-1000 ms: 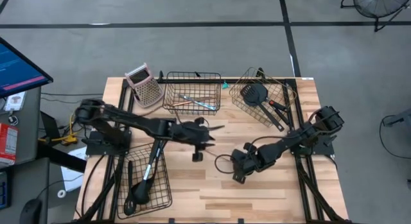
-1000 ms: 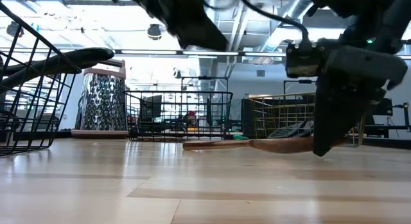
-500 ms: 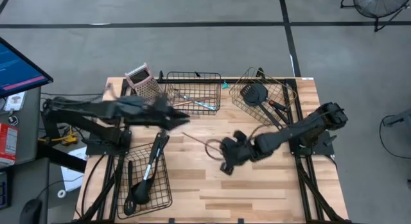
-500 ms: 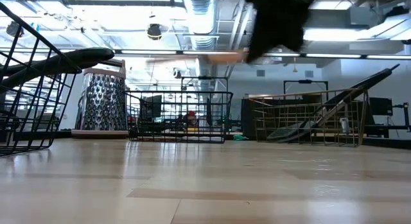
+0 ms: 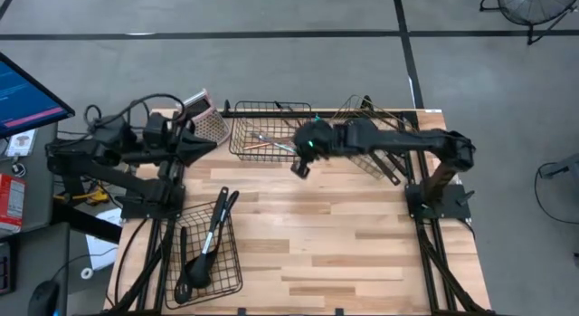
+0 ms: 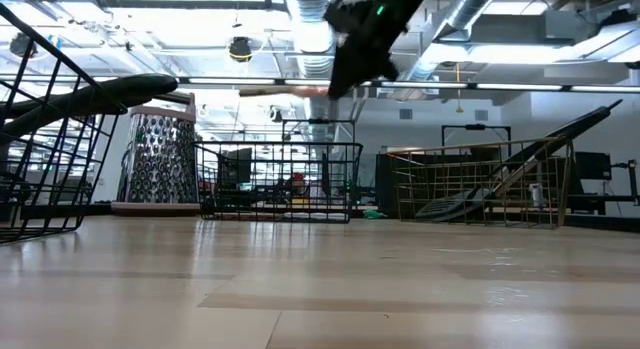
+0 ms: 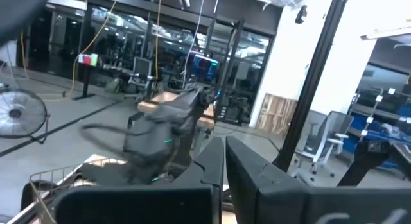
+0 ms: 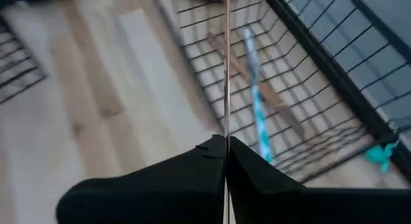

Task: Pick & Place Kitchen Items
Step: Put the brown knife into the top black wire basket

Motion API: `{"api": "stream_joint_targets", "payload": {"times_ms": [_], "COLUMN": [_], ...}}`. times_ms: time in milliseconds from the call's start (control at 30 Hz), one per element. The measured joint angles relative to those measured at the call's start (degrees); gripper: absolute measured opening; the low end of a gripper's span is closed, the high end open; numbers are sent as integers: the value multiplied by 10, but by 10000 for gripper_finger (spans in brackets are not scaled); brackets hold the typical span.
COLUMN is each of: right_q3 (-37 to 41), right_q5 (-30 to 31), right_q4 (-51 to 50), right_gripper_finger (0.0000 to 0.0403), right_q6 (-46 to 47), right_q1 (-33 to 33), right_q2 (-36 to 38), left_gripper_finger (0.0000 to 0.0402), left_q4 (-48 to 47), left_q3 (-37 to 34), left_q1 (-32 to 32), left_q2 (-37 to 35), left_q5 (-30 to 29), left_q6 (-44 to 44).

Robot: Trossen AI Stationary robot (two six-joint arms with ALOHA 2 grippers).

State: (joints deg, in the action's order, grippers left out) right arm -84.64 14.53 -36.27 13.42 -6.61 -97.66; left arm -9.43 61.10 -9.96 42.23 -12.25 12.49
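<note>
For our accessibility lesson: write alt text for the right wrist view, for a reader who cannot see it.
The right gripper, shut on a thin wooden-handled utensil, holds it above a black wire basket on the wooden table. Inside the basket lie a blue-handled utensil and a wooden-handled one.

Robotics lab: exposed ducts [image 6: 470,19], glass partitions [image 7: 128,51]

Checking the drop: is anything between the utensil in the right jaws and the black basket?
Nothing visible. The right gripper, shut on the thin utensil, hangs over the black basket, whose top is open.
</note>
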Motion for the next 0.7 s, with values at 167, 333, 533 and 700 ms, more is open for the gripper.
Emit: {"api": "stream_joint_targets", "payload": {"times_ms": [167,333,533,700], "right_q3": [-54,-108,-138,-156], "right_q5": [-32,-48,-75,-76], "right_q4": [-22,-67,-84,-97], "right_gripper_finger": [0,0,0,0], "right_q6": [-45,-70,-85,-97], "right_q1": [-65,-105,-120,-118], "right_q2": [-62,-117,-177,-205], "left_gripper_finger": [1,1,1,1], "left_q4": [-1,-11,-13,-13], "left_q3": [0,0,0,0], "left_q1": [0,0,0,0], "left_q2": [-6,-3,-2,-4], "left_q5": [0,-2,-2,-2], "left_q6": [2,4,12,15]}}
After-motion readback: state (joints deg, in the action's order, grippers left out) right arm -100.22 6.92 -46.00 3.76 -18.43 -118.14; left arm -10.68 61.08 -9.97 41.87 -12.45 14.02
